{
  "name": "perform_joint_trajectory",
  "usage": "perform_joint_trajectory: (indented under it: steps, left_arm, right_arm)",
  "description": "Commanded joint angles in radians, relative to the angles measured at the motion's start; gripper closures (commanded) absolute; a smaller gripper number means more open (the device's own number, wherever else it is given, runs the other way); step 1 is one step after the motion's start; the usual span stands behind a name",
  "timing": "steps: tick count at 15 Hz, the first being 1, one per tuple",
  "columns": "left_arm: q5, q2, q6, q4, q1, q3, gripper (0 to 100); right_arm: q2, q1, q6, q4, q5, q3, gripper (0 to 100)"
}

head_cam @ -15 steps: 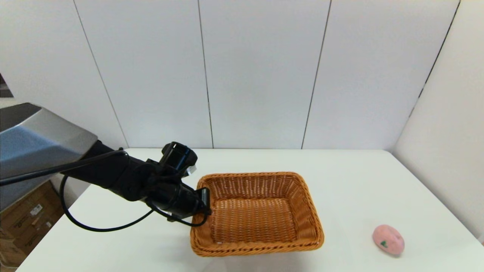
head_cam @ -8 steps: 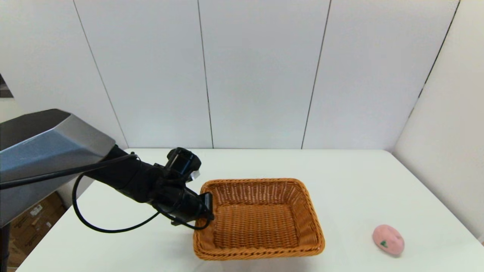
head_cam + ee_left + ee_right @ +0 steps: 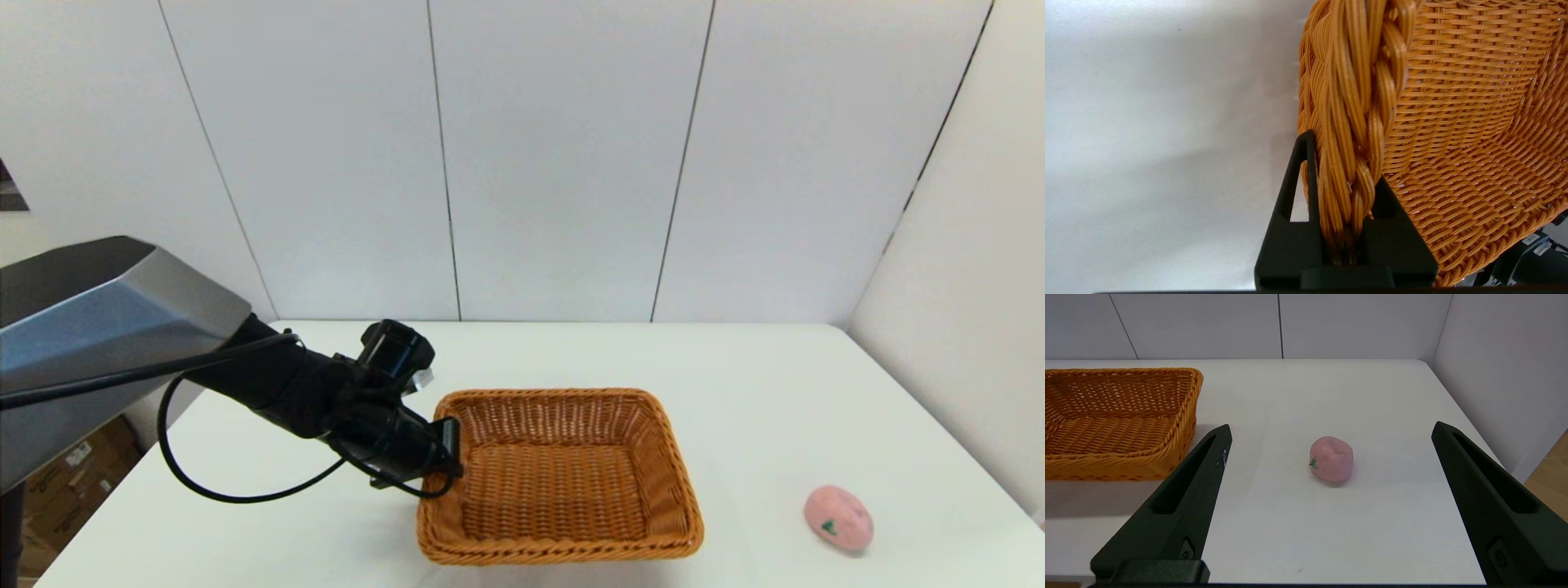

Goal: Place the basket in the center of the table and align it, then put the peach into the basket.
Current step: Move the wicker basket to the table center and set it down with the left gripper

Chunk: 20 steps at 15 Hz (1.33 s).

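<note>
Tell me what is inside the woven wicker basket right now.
Nothing shows inside the rectangular orange-brown wicker basket, only its bare woven floor. The small pink toy peach lies outside on the white table. The left hand covers part of the rim it grips.

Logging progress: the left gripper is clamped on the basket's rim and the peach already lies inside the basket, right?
Not quite. The left gripper is clamped on the basket rim, but the peach lies on the table, to the basket's right, as the head view shows.
</note>
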Motion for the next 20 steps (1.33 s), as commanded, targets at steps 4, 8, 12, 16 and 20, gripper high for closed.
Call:
perform_joint_trajectory:
  steps: [4,8,12,16,20]
  left_arm:
    - [-0.003,-0.005,-0.001,0.001,-0.003,-0.002,100]
    - [-0.008,-0.005,-0.001,0.003,-0.015,-0.001,100]
    - [-0.008,-0.005,-0.001,0.005,-0.023,-0.001,100]
    - [-0.006,-0.004,0.041,0.005,-0.028,0.019,0]
    - [-0.005,-0.008,0.052,0.003,-0.026,0.021,0]
  right_arm:
    - [0.001,0.0,0.0,0.0,0.0,0.001,0]
    - [0.0,0.0,0.0,0.0,0.0,-0.001,0]
    - [0.001,0.0,0.0,0.0,0.0,-0.001,0]
    - [0.001,0.0,0.0,0.0,0.0,-0.001,0]
    - [0.0,0.0,0.0,0.0,0.0,-0.001,0]
